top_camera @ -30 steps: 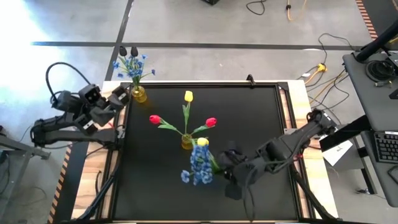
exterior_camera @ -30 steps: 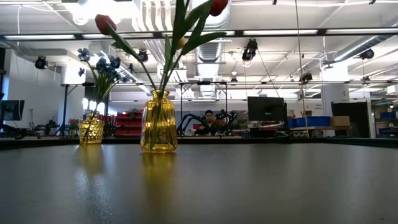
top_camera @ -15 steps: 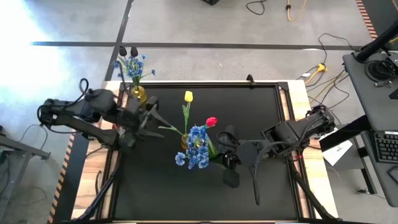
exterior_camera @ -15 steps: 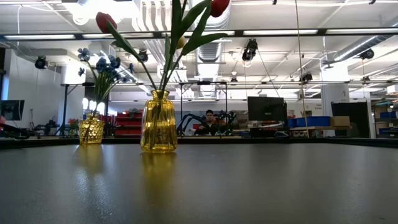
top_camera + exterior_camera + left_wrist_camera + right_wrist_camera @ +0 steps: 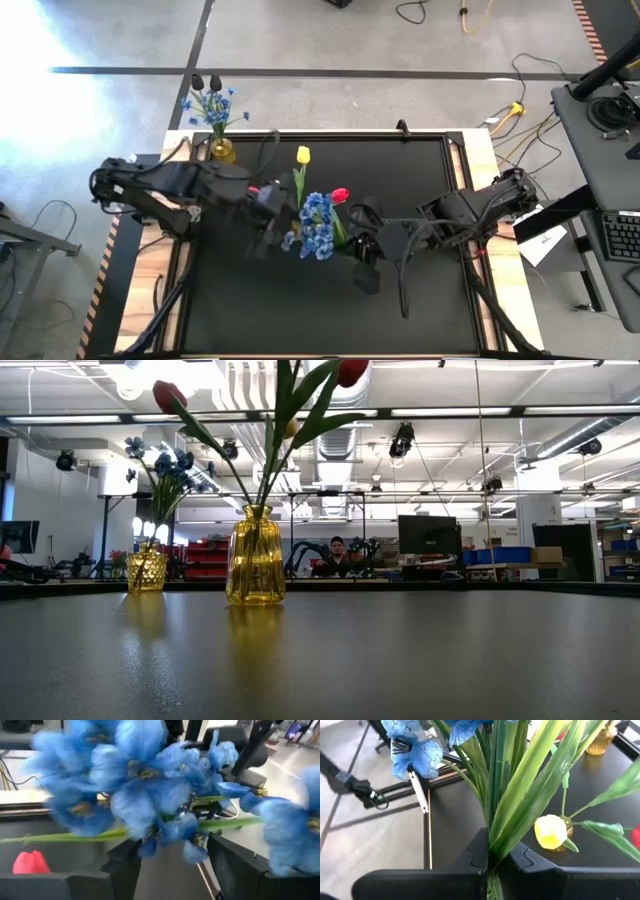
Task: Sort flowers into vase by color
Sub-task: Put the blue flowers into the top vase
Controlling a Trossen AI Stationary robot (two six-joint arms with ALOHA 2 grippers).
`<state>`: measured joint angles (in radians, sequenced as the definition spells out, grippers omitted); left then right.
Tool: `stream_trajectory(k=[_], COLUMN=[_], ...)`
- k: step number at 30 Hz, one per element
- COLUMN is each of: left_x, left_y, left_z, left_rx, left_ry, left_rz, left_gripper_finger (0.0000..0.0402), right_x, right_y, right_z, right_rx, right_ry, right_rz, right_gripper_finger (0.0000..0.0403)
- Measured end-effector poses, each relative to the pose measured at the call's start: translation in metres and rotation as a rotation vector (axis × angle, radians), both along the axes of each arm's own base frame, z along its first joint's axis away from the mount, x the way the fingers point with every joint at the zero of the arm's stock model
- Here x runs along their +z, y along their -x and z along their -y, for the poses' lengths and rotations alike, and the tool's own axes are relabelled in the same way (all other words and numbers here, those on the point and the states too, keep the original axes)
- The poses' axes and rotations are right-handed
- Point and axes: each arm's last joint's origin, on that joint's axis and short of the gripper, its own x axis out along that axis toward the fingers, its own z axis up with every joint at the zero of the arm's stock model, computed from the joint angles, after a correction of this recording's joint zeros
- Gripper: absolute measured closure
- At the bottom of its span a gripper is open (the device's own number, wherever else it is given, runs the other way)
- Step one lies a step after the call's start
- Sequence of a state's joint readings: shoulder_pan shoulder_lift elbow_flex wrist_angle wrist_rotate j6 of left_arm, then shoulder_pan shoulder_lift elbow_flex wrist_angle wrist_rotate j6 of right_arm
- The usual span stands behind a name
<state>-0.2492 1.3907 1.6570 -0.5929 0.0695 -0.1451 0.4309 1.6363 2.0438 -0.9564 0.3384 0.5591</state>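
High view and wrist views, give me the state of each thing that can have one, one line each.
Left gripper: open, its fingers either side of the blue blossoms.
Right gripper: shut on the blue bunch's green stems.
Bunch of small blue blossoms: held up over the table.
Amber glass vase at table centre: upright, holding tulips.
Small amber vase at the corner: upright, holding blue flowers.

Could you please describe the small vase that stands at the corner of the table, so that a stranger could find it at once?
Start from the black table and go to its far corner on the left arm's side. There stands a small yellow glass vase holding blue blossoms. The other yellow glass vase, near the table's middle, is taller and holds tulips.
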Motion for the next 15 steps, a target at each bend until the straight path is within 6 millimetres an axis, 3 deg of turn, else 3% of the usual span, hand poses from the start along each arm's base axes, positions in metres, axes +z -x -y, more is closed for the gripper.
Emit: stream_trajectory(k=[7, 15], left_x=[-0.002, -0.01], left_y=[-0.02, -0.044], left_z=[0.008, 0.015], left_rx=[-0.023, -0.023], left_ry=[-0.038, -0.036], left_rz=[0.003, 0.01], left_gripper_finger=[0.015, 0.015], right_x=[0.0, -0.001], right_y=[0.0, -0.001], right_z=[0.0, 0.003], right_rx=[-0.026, -0.025], right_ry=[-0.033, -0.017], right_rz=[-0.005, -0.004], right_gripper_finger=[0.039, 0.039])
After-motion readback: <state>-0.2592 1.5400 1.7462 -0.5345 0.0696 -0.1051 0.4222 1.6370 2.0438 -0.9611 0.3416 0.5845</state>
